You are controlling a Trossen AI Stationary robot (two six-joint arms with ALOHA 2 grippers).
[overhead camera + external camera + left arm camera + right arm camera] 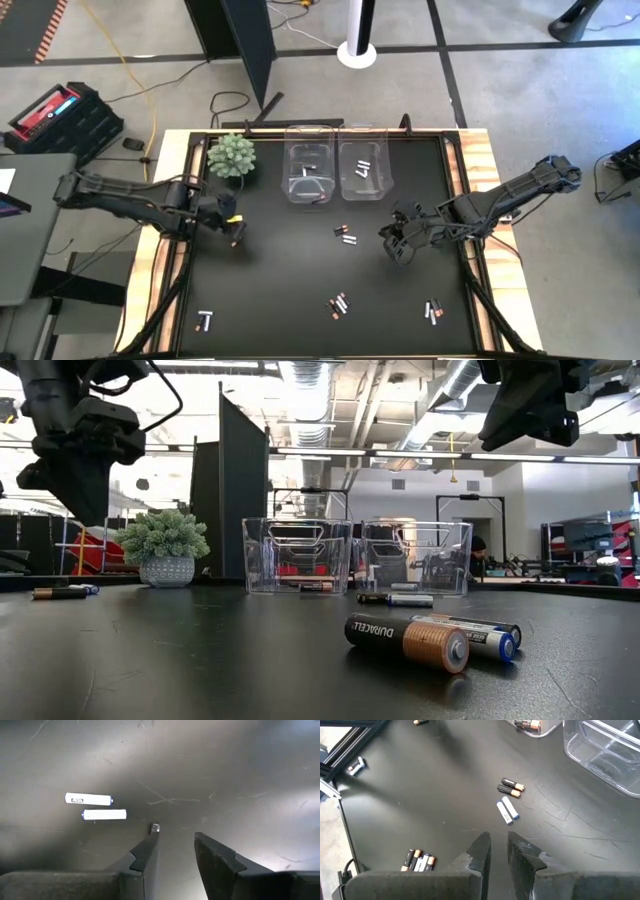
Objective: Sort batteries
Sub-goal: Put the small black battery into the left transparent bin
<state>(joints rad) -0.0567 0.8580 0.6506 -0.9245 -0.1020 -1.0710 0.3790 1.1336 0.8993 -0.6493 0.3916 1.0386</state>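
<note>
1. The small cylindrical batteries [345,235], some dark with copper ends and some white, lie in loose clusters on the black table top [280,290]: one of four near the centre, one at about 6 o'clock [338,305], one at 5 o'clock [432,312] and one at 7 o'clock [205,320]. A few already rest in the two clear plastic bins [310,175] at 12 o'clock.
2. The left gripper [175,837] hangs above the table's 9 o'clock side. Its dark fingers stand apart with nothing between them, and two white cells [104,814] lie just beyond its tips.
3. Likely step in hand: reaching for a next cell. It goes best if the jaws straddle one cell across its short axis, so the neighbour is not nudged away.
4. The two white cells lie nearly parallel and close together; taking the outer one first leaves room for a fingertip.
5. The right gripper [499,845] waits above the 3 o'clock side, its fingers narrowly parted and empty, with the mixed dark-and-white cluster [510,800] ahead of it.
6. Each cell should go by colour into the matching bin; the white ones appear to belong in the right-hand bin [362,170].
</note>
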